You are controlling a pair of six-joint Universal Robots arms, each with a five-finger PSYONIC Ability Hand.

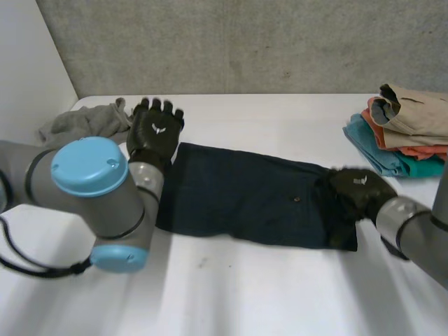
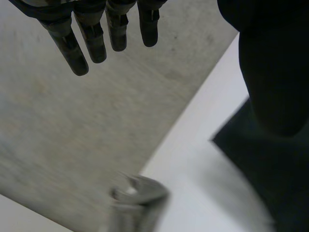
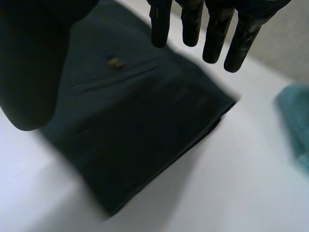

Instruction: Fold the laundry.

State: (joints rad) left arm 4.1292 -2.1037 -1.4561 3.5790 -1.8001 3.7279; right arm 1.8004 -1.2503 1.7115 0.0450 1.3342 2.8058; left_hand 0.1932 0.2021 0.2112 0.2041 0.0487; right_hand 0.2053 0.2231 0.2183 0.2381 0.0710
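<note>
At the left end of the dark garment (image 1: 241,196), the left hand (image 1: 155,131) is hovering with fingers straight and spread, holding nothing (its wrist view is showing them pointing toward the wall, clear of the cloth). The right hand (image 1: 358,190) is sitting over the garment's opposite end, fingers also straight and pinching nothing; whether it is touching the cloth is hard to tell. Between them the garment is lying flat across the white table (image 1: 245,301), looking doubled into a long band with layered edges. Beyond the left hand a grey cloth (image 1: 84,124) is lying crumpled, unfolded. Past the right hand a stack of folded clothes (image 1: 409,129) is sitting at the table's edge. By the look of it, several pieces are done, the dark one is partway and probably needing another fold across, and the grey one is waiting.
</note>
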